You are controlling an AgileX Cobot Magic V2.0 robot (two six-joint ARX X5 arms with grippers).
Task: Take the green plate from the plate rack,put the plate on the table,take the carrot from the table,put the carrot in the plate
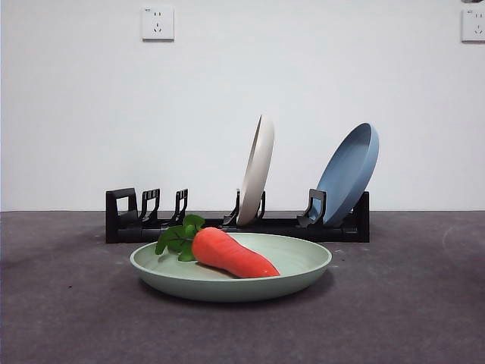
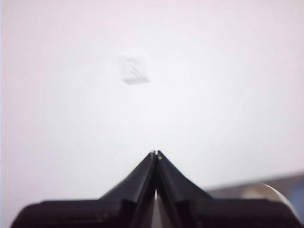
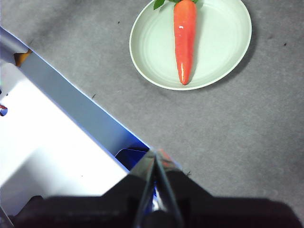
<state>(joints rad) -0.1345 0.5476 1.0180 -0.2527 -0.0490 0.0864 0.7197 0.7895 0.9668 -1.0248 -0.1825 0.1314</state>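
Note:
The green plate [image 1: 303, 265] lies flat on the table [image 1: 424, 303] in front of the plate rack [image 1: 235, 226]. The carrot [image 1: 231, 254] lies in the plate, leaves to the left. The right wrist view shows the plate [image 3: 218, 42] with the carrot [image 3: 184, 40] in it, well beyond my right gripper [image 3: 156, 153], which is shut and empty, raised above the table. My left gripper [image 2: 156, 153] is shut and empty, facing the white wall. Neither gripper shows in the front view.
A cream-white plate [image 1: 258, 168] and a blue plate [image 1: 348, 173] stand in the rack. A white and blue box [image 3: 57, 137] lies next to my right gripper. Wall sockets [image 1: 158, 23] are on the white wall behind.

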